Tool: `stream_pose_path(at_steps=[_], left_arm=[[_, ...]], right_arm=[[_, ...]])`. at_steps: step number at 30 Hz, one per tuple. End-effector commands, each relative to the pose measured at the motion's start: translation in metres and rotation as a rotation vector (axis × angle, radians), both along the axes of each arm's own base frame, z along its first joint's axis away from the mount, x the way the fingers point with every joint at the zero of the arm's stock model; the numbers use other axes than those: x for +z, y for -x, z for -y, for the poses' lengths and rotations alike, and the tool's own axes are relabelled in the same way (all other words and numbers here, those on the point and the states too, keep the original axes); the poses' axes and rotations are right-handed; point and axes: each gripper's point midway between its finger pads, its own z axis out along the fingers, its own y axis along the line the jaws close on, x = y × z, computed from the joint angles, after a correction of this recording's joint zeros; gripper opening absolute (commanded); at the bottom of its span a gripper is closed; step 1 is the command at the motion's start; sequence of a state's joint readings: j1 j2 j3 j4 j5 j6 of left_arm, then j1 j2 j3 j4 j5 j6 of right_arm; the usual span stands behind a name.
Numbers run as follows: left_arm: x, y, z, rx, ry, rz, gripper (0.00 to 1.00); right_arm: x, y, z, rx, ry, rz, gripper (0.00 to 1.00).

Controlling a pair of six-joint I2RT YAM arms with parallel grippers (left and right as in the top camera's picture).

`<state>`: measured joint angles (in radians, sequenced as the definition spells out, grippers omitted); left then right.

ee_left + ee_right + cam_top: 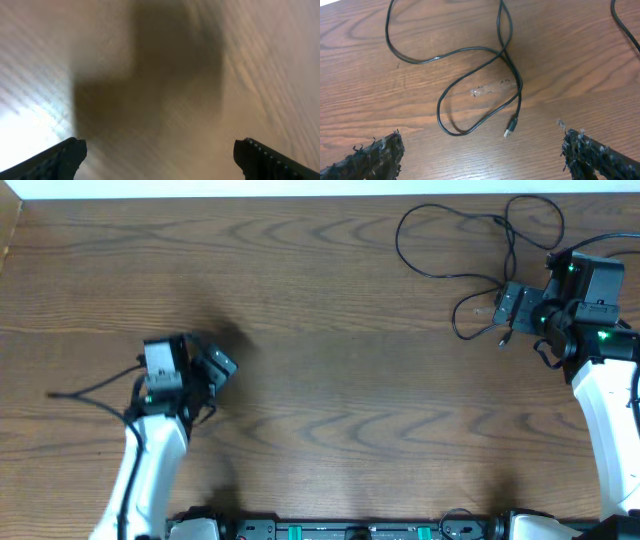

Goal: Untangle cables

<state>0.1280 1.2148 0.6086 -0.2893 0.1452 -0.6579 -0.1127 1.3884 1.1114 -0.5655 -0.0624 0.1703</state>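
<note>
Right gripper [482,140] hangs spread wide above looped cables [520,95] on table [380,100].

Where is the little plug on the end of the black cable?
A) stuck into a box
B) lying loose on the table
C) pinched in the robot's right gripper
B: the plug of the black cable lies flat on the table, ahead of the open right gripper, touching neither finger.

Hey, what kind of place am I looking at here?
Probably a robotics lab bench, though the room itself is out of view. Two white robot arms, left arm and right arm, stand at a wood-grain table, with a loose black cable looped on it.
</note>
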Motion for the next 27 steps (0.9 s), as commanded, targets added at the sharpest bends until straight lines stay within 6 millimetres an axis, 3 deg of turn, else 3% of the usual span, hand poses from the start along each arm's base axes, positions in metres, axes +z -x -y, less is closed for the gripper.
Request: stream_pose_path(at_steps=[1,12,19,27], left_arm=[[0.005,0.008,0.002,-0.019,-0.029,0.140,0.99],[0.022,0.029,0.007,-0.037,-0.080,0.483,0.99],[0.048,0.029,0.050,-0.442,-0.334,0.742,0.99],[0.049,0.032,0.054,-0.519,-0.428,0.768,0.99]], right_arm=[[0.002,0.000,0.000,0.010,0.013,0.001,0.99],[0.002,0.000,0.000,0.010,0.013,0.001,0.99],[0.002,0.000,0.000,0.010,0.013,0.001,0.99],[0.002,0.000,0.000,0.010,0.013,0.001,0.99]])
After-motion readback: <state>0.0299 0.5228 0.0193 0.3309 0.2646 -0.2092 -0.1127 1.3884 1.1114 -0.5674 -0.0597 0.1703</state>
